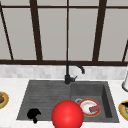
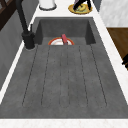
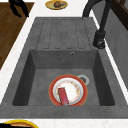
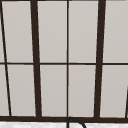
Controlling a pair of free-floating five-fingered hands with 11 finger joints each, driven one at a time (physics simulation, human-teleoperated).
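I have the right hand down at the yellow plate on the desk to the right of the sink. In the left side view the dark fingers reach down onto that plate, over the food scraps on it. I cannot tell whether they are clenched on its rim or only resting on it. As far as I can judge, the plate sits flat on the desk, not lifted.

The left hand hangs in the air at the front left corner of the sink, out past the drainboard. From the right side camera it floats over the wooden floor with its fingers loosely bent, grasping nothing.

In the basin lies a white plate with an orange rim, beside the drain, with a red block on top of it. A second yellow plate, with brown food on it, waits on the desk to the left. I judge that neither yellow plate has reached the basin.

A big red ball sits at the front edge in my front camera. The black tap stands behind the sink, and a white container is on the desk behind the right hand.
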